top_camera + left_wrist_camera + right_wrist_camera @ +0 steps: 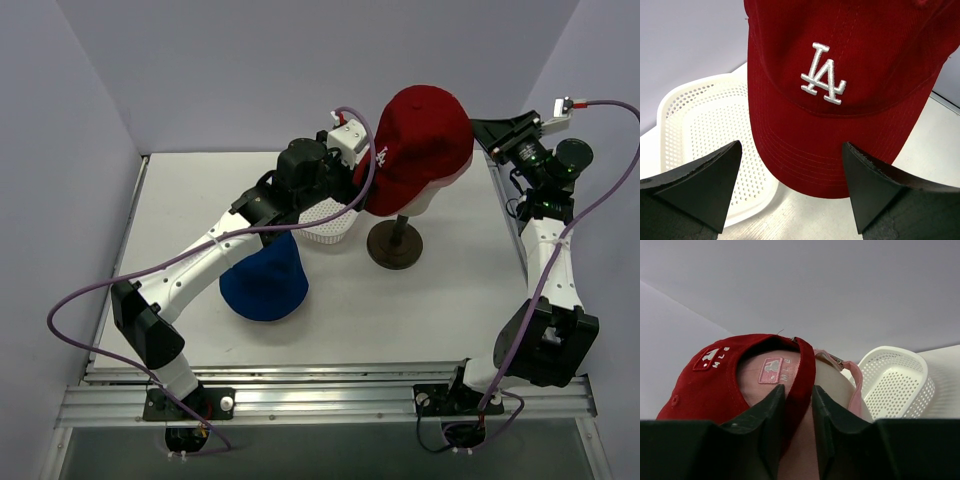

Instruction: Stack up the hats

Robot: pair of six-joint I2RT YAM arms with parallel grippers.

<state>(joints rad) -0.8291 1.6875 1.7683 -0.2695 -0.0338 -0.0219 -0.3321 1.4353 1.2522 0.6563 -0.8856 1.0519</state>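
Note:
The dark red cap (pixel 425 135) with a white LA logo sits on top of the pale pink cap (pixel 452 177) on the mannequin head. The royal-blue bucket hat (pixel 265 280) lies on the table under my left arm. My left gripper (pixel 362 160) is open, its jaws either side of the red cap's brim (pixel 805 160) without touching it; it shows in the left wrist view (pixel 791 146). My right gripper (pixel 482 128) is behind the head and shut on the red cap's back strap (pixel 801 375); the pink cap (pixel 770 367) shows under it there.
The cream mannequin head (pixel 415 203) stands on a brown stand (pixel 395 245) at the middle right. A white perforated basket (pixel 325 228) sits just left of it, also in the left wrist view (pixel 700 125) and the right wrist view (pixel 895 380). Walls close in on the sides and back.

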